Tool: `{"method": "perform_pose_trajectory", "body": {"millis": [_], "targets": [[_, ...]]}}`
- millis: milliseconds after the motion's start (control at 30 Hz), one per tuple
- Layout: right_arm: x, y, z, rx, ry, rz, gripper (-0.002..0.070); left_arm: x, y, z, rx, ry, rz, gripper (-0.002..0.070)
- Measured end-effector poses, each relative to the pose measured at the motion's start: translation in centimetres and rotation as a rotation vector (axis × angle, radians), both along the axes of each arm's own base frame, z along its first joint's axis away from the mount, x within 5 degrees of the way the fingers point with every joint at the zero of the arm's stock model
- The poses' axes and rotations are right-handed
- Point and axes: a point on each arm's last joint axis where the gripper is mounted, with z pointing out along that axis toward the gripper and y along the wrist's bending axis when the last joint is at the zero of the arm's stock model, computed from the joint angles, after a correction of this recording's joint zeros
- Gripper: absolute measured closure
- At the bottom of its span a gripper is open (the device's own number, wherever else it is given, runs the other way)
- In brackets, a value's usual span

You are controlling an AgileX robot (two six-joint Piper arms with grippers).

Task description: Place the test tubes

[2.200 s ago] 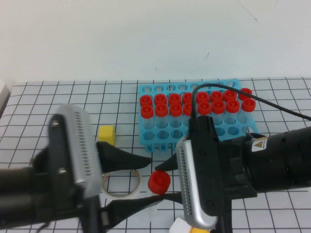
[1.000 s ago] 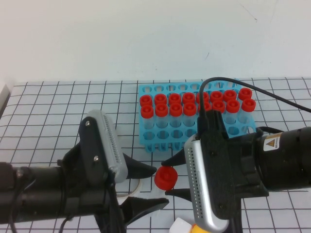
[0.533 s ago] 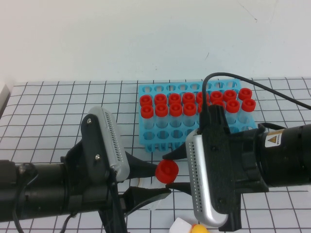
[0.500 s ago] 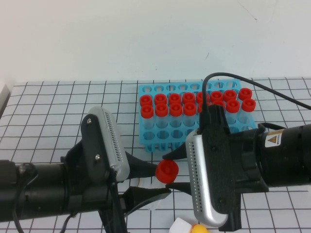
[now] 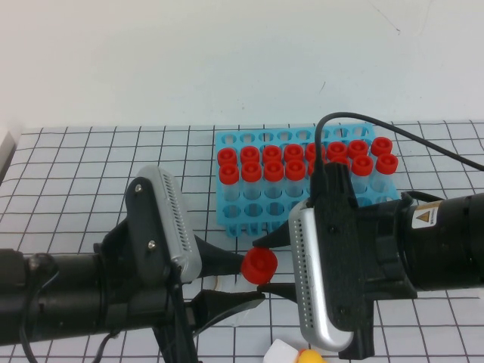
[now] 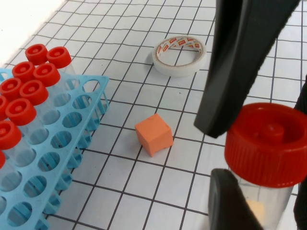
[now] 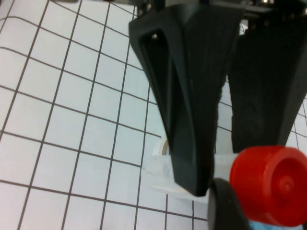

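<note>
Left hand (image 5: 252, 280) and right hand (image 5: 258, 266) both pinch one test tube (image 6: 268, 143) above the surface (image 5: 76, 166). Rack (image 5: 240, 224), at 1 o'clock, holds two filled rows; its near rows stand empty. Insertion is not yet done.

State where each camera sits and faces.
High view: raised on the robot's side, angled down at the blue rack; both arms show, left pincer and right pincer gripping one test tube.
Left wrist view: on the left arm, facing the rack, orange cube and tape roll; its fingers show.
Right wrist view: on the right arm, facing down at the gridded table; its fingers show.
All three share the test tube.
</note>
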Motion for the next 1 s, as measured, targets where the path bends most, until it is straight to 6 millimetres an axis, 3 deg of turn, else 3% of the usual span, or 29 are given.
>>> {"method": "perform_pose_trajectory", "body": {"millis": [133, 267, 400, 467, 567, 733, 1000], "targets": [[-0.01, 0.01, 0.02, 0.004, 0.004, -0.002, 0.0371, 0.0, 0.0, 0.0, 0.0, 0.0, 0.0, 0.0412], [-0.05, 0.06, 0.05, 0.014, 0.015, -0.005, 0.0371, 0.0, 0.0, 0.0, 0.0, 0.0, 0.0, 0.0194], [-0.05, 0.06, 0.05, 0.014, 0.015, -0.005, 0.0371, 0.1, 0.05, -0.03, 0.006, -0.005, 0.01, 0.0144], [-0.05, 0.06, 0.05, 0.014, 0.015, -0.005, 0.0371, 0.17, 0.12, -0.1, 0.019, -0.013, 0.016, 0.016], [-0.05, 0.06, 0.05, 0.014, 0.015, -0.005, 0.0371, 0.31, 0.25, -0.23, 0.037, -0.015, 0.033, 0.0244], [0.04, 0.06, 0.1, 0.018, 0.008, -0.012, 0.0371, 0.22, 0.19, -0.23, 0.031, -0.002, 0.029, 0.0462], [0.08, 0.06, 0.13, 0.021, 0.007, -0.016, 0.0372, 0.24, 0.17, -0.18, 0.02, 0.009, 0.037, 0.0467]]}}
